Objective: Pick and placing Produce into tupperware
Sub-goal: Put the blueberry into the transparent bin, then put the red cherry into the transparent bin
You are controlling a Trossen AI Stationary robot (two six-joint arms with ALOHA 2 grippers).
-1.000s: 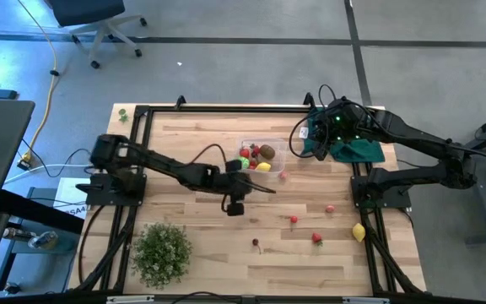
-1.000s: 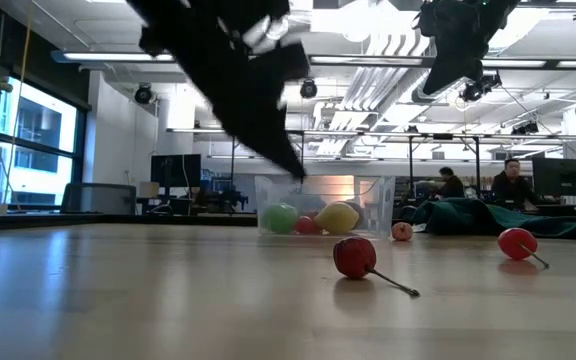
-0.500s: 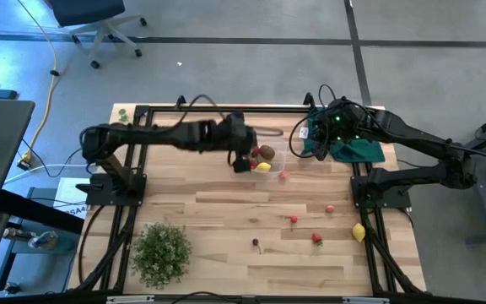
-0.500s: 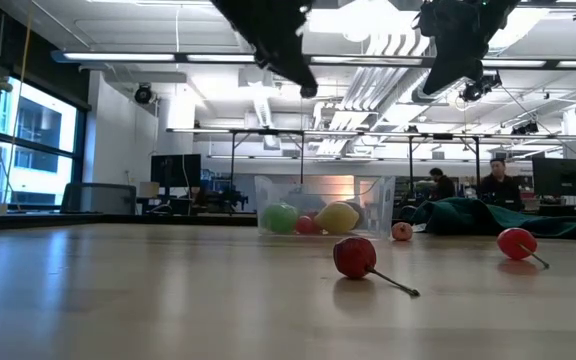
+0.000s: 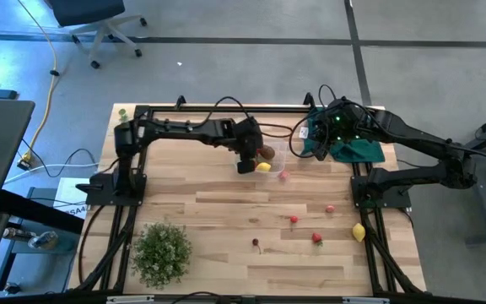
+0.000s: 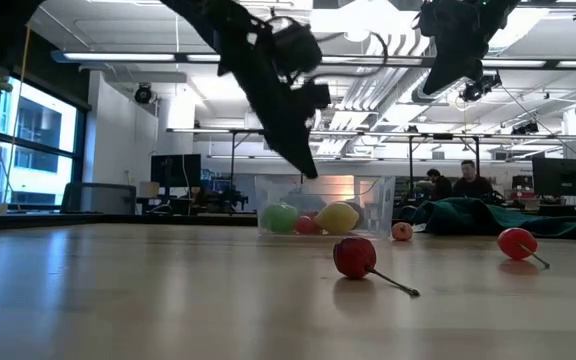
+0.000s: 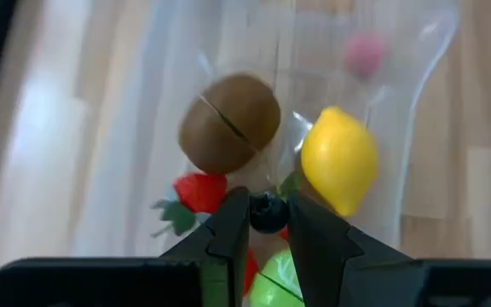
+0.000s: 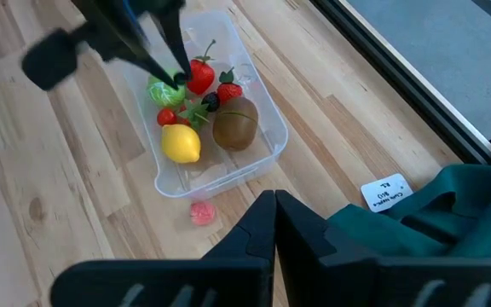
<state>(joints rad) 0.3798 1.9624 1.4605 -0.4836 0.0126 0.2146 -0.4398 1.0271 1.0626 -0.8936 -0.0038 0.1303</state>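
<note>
1. Between the tips of the left jaws (image 7: 268, 217) a small dark berry (image 7: 268, 213) is pinched, the jaws nearly closed on it; the tupperware (image 5: 275, 156) lies directly below, so release is judged the coming move.
2. In the tupperware, by the counter's far edge, a kiwi (image 7: 230, 122), lemon (image 7: 339, 159) and strawberry (image 7: 199, 193) are seen.
3. On the counter's near right part, loose red produce (image 5: 294, 220) is left.
4. At the far right corner, the right jaws (image 8: 274, 223) are fully closed, empty, over the green cloth (image 5: 354, 150).
5. A second ago the left arm was mid-counter; it has since been carried over the tupperware.

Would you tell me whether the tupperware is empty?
No. The tupperware holds a kiwi, lemon and strawberries.
</note>
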